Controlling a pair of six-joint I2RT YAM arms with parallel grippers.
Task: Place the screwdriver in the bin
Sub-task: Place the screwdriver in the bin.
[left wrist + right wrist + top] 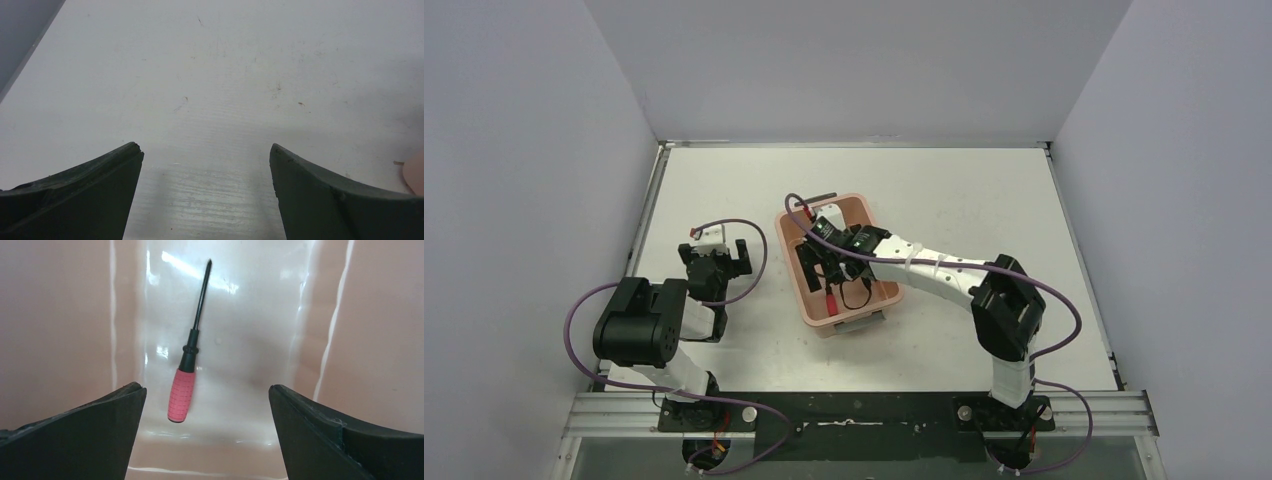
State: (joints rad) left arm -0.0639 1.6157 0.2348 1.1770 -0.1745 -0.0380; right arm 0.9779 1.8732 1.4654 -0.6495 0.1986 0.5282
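The screwdriver (182,392), red handle and thin black shaft, lies flat on the floor of the salmon-pink bin (55,315), tip pointing away from the camera. My right gripper (206,390) is open and empty inside the bin, just above it, with the handle between the jaws and closer to the left one. From above, the bin (790,262) sits mid-table with my right gripper (829,275) reaching into it and the red handle (832,300) showing near its near end. My left gripper (717,255) is open and empty over bare table (206,150).
The bin has a dark handle (819,198) at its far end and a grey one (864,322) at its near end. A sliver of the bin (416,172) shows at the right edge of the left wrist view. Grey walls enclose the white table (984,190).
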